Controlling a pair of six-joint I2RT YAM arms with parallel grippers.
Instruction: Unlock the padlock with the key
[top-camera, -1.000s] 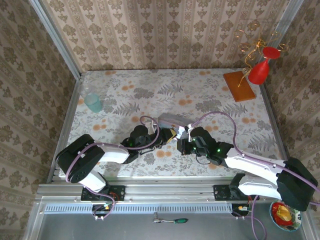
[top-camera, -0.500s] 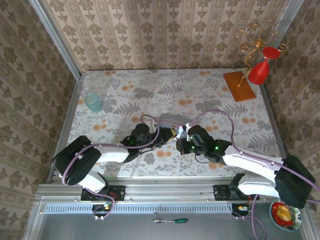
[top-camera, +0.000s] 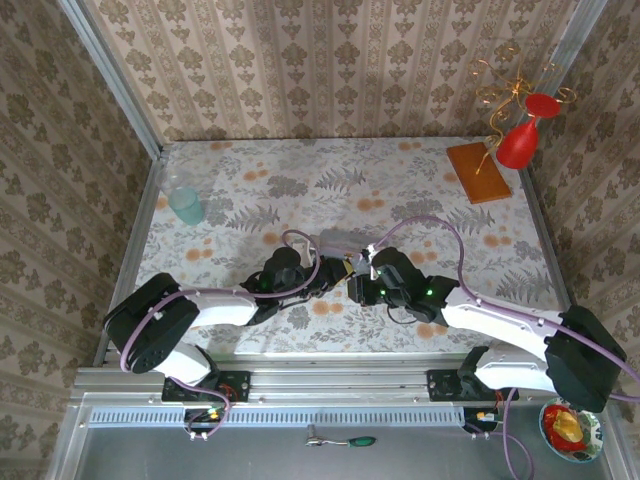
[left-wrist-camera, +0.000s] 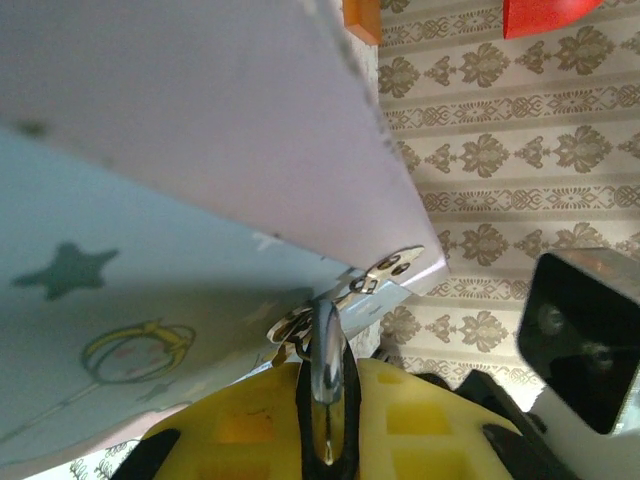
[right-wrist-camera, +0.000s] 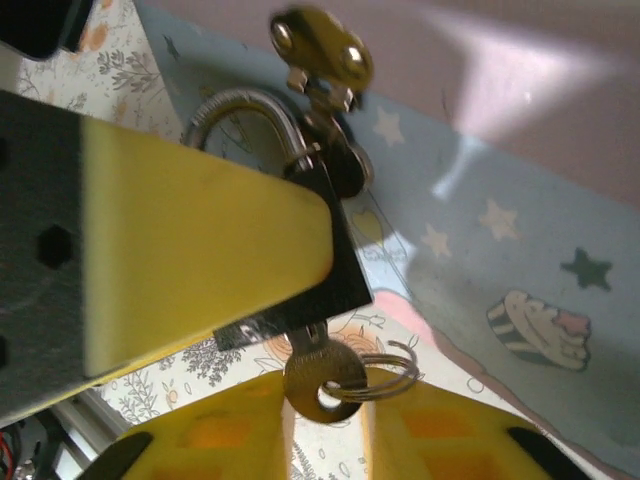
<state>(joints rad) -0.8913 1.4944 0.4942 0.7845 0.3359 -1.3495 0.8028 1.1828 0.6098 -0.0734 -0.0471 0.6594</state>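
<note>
The left gripper (left-wrist-camera: 325, 398) clamps the padlock (right-wrist-camera: 335, 285), but I cannot tell whether the right gripper (right-wrist-camera: 325, 412) truly grips the key (right-wrist-camera: 320, 383), so it may slip without turning.

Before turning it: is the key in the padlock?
In: only the head of the key shows, right under the padlock body.

Table (top-camera: 300, 200): flat top under pale cloth printed with grey ferns and orange blossoms, metal rails along left and right sides. Clear teal cup (top-camera: 185, 205) upright near left edge. Orange-brown flat block (top-camera: 478, 172) lying at far right corner. Pale tin (top-camera: 335, 242) near middle — whether resting on cloth, cannot tell. Cup, tin, block well apart.
</note>
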